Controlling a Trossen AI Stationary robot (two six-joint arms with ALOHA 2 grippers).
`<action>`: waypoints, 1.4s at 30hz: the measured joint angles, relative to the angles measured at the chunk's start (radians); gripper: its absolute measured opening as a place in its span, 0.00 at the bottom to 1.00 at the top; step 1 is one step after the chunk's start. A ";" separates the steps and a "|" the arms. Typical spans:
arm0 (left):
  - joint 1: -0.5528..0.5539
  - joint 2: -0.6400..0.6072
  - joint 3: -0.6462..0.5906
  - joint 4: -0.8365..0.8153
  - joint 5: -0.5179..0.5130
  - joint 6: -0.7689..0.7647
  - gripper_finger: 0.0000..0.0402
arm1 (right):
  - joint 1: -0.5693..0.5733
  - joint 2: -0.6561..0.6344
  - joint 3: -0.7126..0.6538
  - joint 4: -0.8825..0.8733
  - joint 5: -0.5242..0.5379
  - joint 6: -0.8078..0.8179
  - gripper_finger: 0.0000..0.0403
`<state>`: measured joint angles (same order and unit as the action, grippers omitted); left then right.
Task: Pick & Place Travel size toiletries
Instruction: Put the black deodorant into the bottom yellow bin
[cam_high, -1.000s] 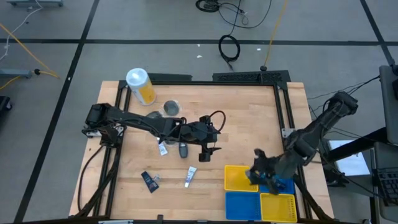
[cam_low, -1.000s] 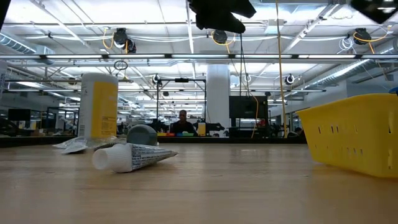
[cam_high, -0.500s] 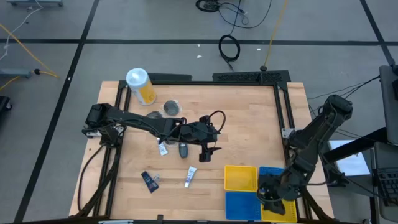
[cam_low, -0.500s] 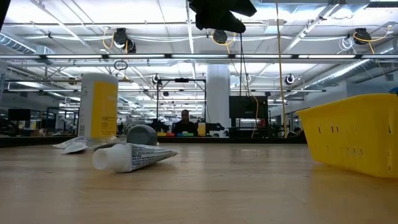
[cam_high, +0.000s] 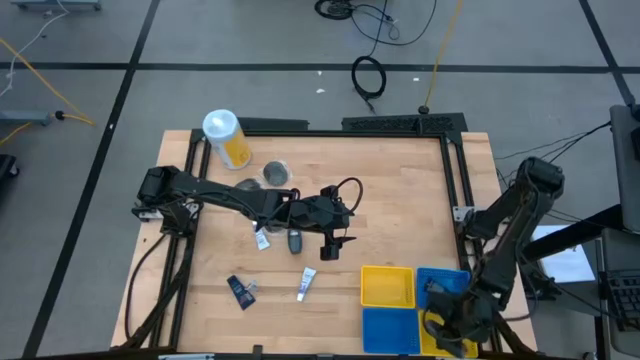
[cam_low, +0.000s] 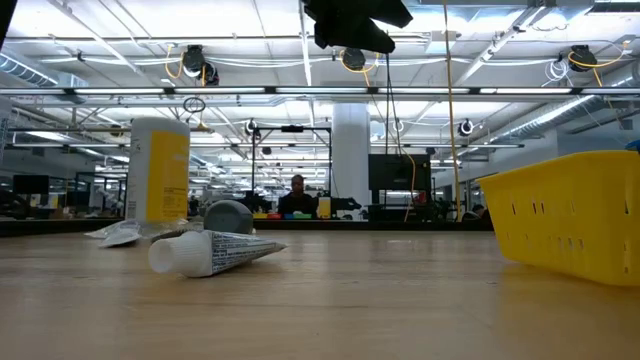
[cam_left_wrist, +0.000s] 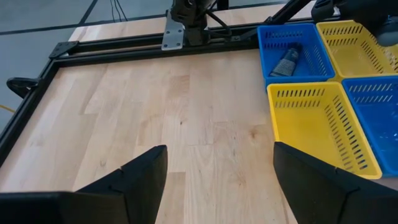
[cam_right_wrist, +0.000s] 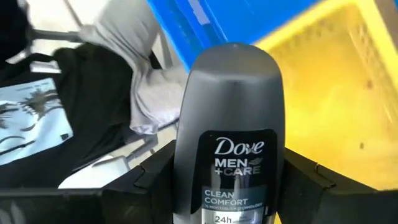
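Grey Dove bottle (cam_right_wrist: 229, 134) is sitting clamped between the right hand's (cam_high: 447, 322) fingers, hanging over the near-right yellow bin (cam_high: 458, 330). Left hand (cam_high: 332, 243) is hovering mid-desk (cam_high: 400, 200), fingers spread wide, gripping nothing, beside a dark oval bottle (cam_high: 295, 240).

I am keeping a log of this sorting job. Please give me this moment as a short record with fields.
left hand: open, empty, above the table's middle
right hand: shut on a dark Dove bottle, over the near yellow bin
blue bin: holds one dark tube
yellow bin: empty
on table: white tube, dark blue tube, dark bottle
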<state>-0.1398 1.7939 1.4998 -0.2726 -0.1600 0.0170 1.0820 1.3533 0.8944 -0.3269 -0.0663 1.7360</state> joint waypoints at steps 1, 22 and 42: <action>0.000 0.000 0.000 0.000 0.000 0.000 0.69 | 0.007 0.007 0.000 0.001 -0.012 0.016 0.48; 0.000 0.000 0.000 0.000 0.002 -0.019 0.68 | 0.034 0.042 0.000 -0.160 -0.070 0.109 0.49; 0.000 0.000 0.000 -0.001 0.001 -0.015 0.68 | 0.033 0.042 0.000 -0.149 -0.061 0.088 0.67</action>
<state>-0.1398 1.7939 1.4994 -0.2733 -0.1586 0.0017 1.1149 1.3956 0.8944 -0.4759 -0.1268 1.8236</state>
